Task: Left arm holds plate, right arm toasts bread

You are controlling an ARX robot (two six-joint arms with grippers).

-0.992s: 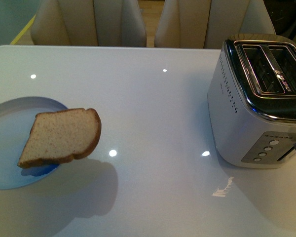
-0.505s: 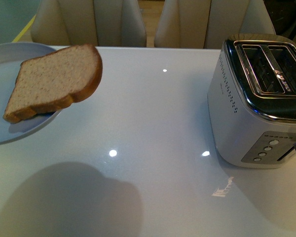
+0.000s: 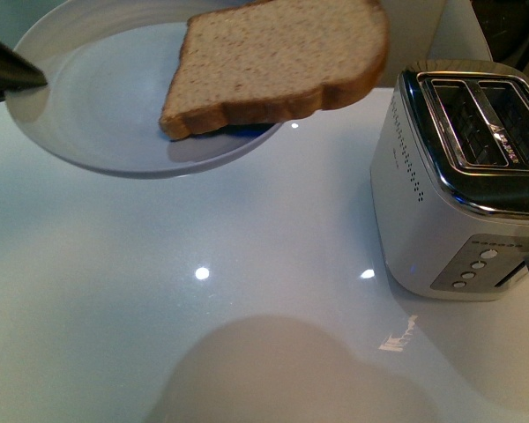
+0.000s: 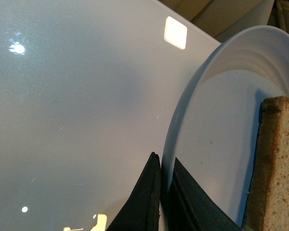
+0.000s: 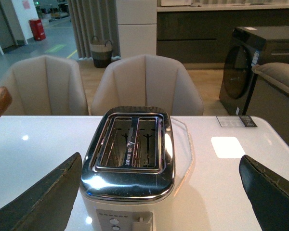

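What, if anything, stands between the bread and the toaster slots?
Nothing visible. The bread lies on the plate, held up left of the toaster. Both slots look empty, with only air and bare table between.

The round, shallow, pale blue-white plate (image 3: 97, 123), gripped at its left rim by the black pointed left gripper (image 4: 163, 168), hangs above the far left part of the glossy white tabletop (image 3: 247, 264), carrying the speckled brown bread slice (image 3: 278, 62), which overhangs its right rim toward the silver two-slot metal toaster (image 3: 441, 203) standing at the tabletop's right edge.
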